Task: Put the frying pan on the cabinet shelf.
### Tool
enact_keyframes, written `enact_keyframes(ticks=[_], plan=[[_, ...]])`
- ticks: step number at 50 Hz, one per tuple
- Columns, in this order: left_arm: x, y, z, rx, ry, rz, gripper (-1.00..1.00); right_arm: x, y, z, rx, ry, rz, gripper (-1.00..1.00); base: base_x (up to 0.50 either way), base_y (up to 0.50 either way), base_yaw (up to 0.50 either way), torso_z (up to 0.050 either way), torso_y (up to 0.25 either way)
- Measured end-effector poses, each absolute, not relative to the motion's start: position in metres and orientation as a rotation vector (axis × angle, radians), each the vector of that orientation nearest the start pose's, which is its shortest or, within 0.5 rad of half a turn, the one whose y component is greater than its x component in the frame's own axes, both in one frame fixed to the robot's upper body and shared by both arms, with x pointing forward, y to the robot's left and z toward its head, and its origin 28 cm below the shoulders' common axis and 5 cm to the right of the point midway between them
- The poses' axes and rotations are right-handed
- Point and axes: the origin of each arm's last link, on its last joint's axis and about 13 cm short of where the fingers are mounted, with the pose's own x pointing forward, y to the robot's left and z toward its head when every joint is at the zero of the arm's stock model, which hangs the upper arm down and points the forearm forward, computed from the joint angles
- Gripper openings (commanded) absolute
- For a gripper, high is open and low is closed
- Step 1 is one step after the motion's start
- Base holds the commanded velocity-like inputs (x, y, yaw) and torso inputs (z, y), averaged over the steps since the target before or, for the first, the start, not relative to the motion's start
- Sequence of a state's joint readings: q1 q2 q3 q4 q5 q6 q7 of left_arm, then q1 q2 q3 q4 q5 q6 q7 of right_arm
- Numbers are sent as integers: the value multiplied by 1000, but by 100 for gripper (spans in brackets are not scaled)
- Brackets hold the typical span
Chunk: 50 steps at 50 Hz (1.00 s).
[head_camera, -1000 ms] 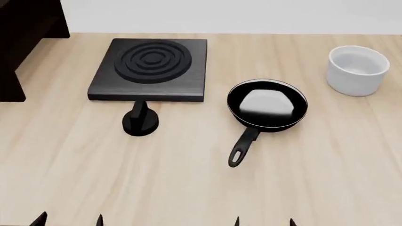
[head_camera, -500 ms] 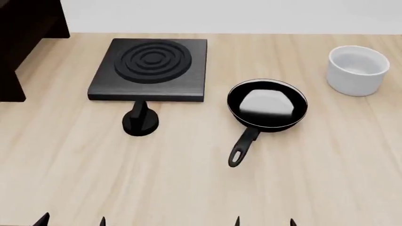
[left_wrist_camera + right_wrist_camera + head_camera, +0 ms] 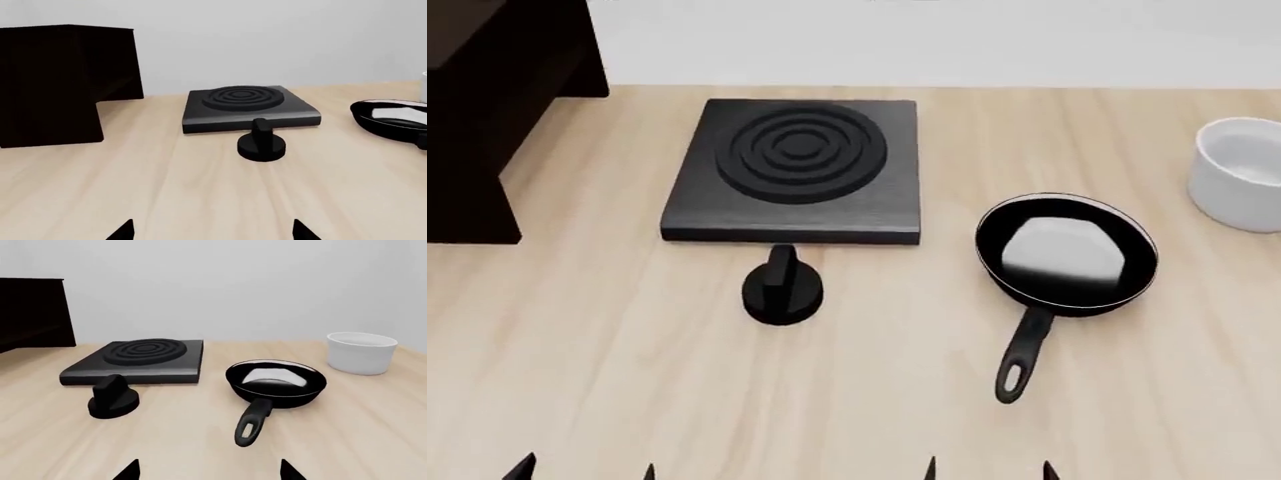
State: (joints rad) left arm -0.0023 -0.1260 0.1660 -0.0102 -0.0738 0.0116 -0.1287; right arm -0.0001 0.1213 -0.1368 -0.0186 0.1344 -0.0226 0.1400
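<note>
While knob (image 3: 781, 286) fronts burner (image 3: 793, 170), frying pan (image 3: 1065, 254) sits apart.

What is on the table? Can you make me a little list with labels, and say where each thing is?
pan: frying pan sits flat on the table, handle toward the robot
burner: square burner plate left of the pan, not touching it
knob: small black knob just in front of the burner
cup: white cup at the far right
cabinet: dark cabinet at the far left
left gripper: open, holding nothing
right gripper: open, holding nothing
</note>
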Motion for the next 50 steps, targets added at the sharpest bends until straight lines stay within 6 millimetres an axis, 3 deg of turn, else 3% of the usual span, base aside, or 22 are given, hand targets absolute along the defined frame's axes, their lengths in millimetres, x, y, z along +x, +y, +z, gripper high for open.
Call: enact_keyframes(ticks=[50], plan=[[208, 202, 12, 38, 7, -38, 100, 208, -97, 18, -12, -39, 9, 100, 456, 37, 0, 0, 0]])
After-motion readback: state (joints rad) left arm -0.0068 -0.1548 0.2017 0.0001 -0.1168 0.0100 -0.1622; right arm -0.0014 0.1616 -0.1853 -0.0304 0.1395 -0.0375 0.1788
